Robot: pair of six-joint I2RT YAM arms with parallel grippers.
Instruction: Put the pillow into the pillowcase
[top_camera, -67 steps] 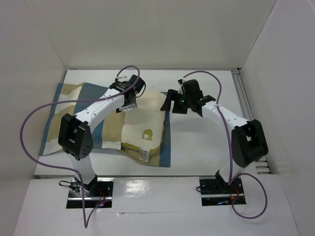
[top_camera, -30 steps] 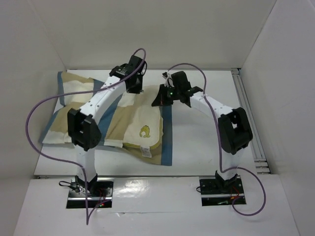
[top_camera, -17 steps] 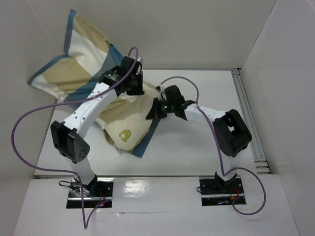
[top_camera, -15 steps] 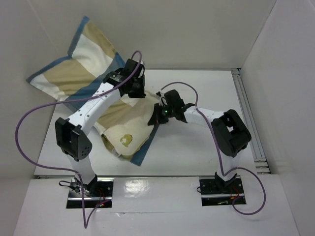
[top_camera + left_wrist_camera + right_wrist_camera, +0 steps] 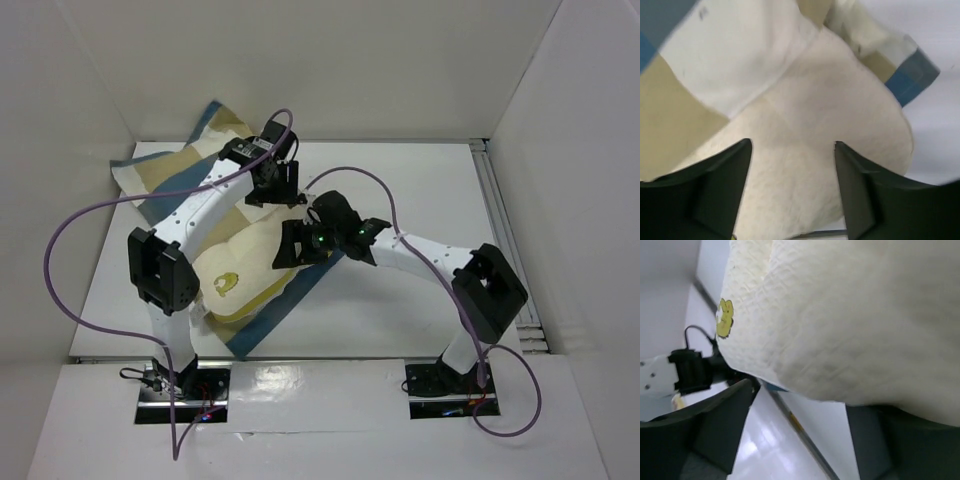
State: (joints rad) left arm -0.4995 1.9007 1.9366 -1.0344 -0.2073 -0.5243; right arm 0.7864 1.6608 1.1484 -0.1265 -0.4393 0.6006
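Two things worry me here. Both the left gripper (image 5: 792,145) and the right gripper (image 5: 799,400) have their jaws spread and grasp nothing, so the soft cream-yellow rectangular pillow (image 5: 250,270) is free. It lies mid-table, its far part under the large blue, tan and cream checked fabric pillowcase (image 5: 175,170), its emblem corner uncovered. A push now may bunch the case and slide the pillow out. The wrists are close together and could collide. The left arm's purple cable (image 5: 47,270) loops over the white table (image 5: 420,200).
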